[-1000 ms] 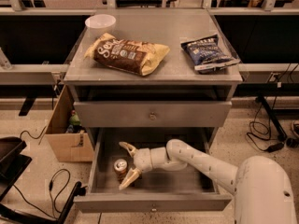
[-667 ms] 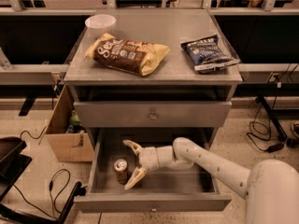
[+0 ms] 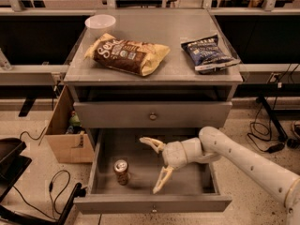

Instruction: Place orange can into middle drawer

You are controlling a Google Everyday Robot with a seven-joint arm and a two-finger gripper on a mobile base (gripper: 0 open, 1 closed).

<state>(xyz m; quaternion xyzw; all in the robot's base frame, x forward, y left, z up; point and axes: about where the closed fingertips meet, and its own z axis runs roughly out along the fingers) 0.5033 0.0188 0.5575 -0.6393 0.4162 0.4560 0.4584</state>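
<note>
The orange can (image 3: 121, 171) stands upright on the floor of the open middle drawer (image 3: 152, 203), toward its left front. My gripper (image 3: 154, 165) is inside the drawer to the right of the can. Its fingers (image 3: 159, 181) are spread wide and empty, clear of the can. The white arm reaches in from the lower right. The top drawer (image 3: 153, 115) above is closed.
On the cabinet top lie a white bowl (image 3: 100, 22), a brown-and-yellow chip bag (image 3: 126, 55) and a dark blue chip bag (image 3: 208, 54). A cardboard box (image 3: 66, 130) stands on the floor left of the cabinet, with cables and black equipment at the lower left.
My gripper has drawn back to the right, away from the can. The can stays standing in the drawer.
</note>
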